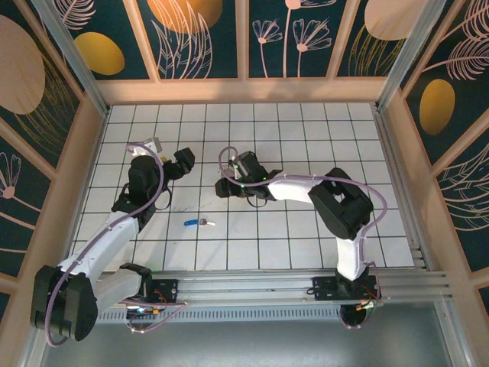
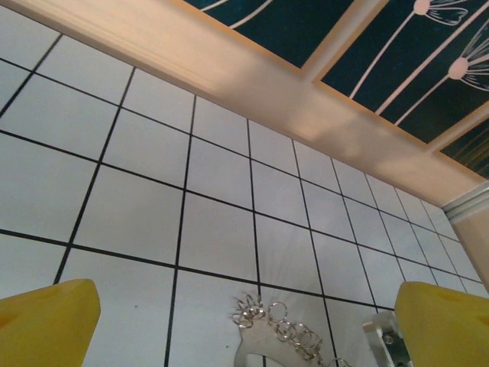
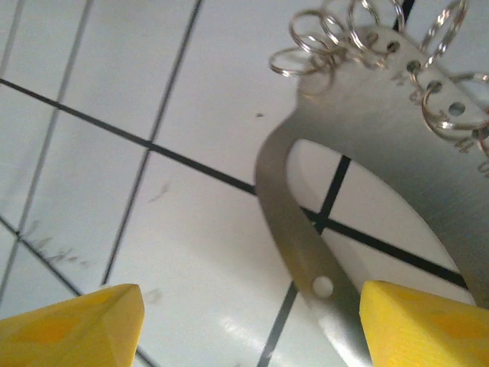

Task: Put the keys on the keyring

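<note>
Top view first: the key (image 1: 196, 222) with the blue head lies flat on the white tiled table (image 1: 306, 237). It is nearer the arms' bases than both grippers and touches neither. A bit farther back, the right gripper (image 1: 223, 186) has its jaws apart over the keyring (image 3: 382, 107), a shiny bent metal plate with small wire rings. The plate runs just beside one yellow pad (image 3: 424, 325); I cannot tell if they touch. Farthest back, the left gripper (image 1: 183, 161) is wide open, holding nothing.
</note>
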Robot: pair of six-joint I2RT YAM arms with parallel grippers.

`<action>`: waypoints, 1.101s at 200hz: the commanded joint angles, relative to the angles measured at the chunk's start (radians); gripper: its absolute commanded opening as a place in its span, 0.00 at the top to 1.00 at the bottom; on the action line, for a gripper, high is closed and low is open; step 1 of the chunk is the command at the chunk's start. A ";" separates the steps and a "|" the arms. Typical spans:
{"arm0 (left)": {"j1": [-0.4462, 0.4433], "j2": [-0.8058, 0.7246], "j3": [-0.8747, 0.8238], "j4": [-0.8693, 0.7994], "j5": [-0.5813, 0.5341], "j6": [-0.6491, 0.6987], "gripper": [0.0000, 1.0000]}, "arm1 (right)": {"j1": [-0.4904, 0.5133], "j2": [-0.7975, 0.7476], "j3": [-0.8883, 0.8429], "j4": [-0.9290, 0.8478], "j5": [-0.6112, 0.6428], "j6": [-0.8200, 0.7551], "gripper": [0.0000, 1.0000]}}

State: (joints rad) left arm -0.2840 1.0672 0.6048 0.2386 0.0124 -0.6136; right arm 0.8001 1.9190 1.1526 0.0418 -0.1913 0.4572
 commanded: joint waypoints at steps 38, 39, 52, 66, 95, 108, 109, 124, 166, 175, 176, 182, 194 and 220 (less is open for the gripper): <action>-0.005 -0.045 -0.082 0.137 0.150 -0.068 0.04 | -0.106 -0.276 -0.159 0.003 0.058 -0.048 0.23; -0.005 -0.045 -0.085 0.139 0.152 -0.071 0.04 | -0.109 -0.278 -0.165 0.005 0.058 -0.048 0.23; -0.014 -0.052 -0.112 0.159 0.164 -0.093 0.05 | -0.148 -0.312 -0.241 0.043 0.047 -0.048 0.23; -0.034 -0.053 -0.132 0.168 0.161 -0.107 0.06 | -0.187 -0.340 -0.326 0.093 0.029 -0.046 0.24; -0.105 -0.035 -0.152 0.176 0.118 -0.137 0.06 | -0.247 -0.359 -0.456 0.187 -0.023 -0.055 0.29; -0.142 -0.016 -0.159 0.197 0.098 -0.151 0.06 | -0.248 -0.350 -0.482 0.221 -0.045 -0.063 0.31; -0.145 -0.014 -0.160 0.199 0.097 -0.152 0.06 | -0.247 -0.349 -0.483 0.223 -0.046 -0.063 0.31; -0.183 0.016 -0.162 0.221 0.077 -0.159 0.06 | -0.248 -0.327 -0.497 0.256 -0.068 -0.066 0.32; -0.255 0.103 -0.128 0.242 0.038 -0.161 0.06 | -0.248 -0.245 -0.469 0.310 -0.119 -0.052 0.35; -0.267 0.114 -0.120 0.242 0.033 -0.160 0.06 | -0.248 -0.228 -0.461 0.318 -0.127 -0.048 0.35; -0.268 0.115 -0.119 0.242 0.033 -0.159 0.06 | -0.248 -0.227 -0.460 0.319 -0.127 -0.048 0.35; -0.274 0.120 -0.115 0.241 0.029 -0.159 0.05 | -0.248 -0.218 -0.455 0.323 -0.130 -0.046 0.36; -0.283 0.131 -0.106 0.239 0.023 -0.158 0.05 | -0.248 -0.206 -0.447 0.329 -0.137 -0.042 0.36; -0.296 0.148 -0.096 0.239 0.014 -0.155 0.05 | -0.248 -0.187 -0.435 0.345 -0.150 -0.026 0.36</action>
State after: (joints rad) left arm -0.5663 1.1999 0.4698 0.4313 0.0536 -0.7647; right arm 0.5514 1.7008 0.6903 0.3424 -0.3016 0.4179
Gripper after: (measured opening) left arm 0.953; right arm 0.642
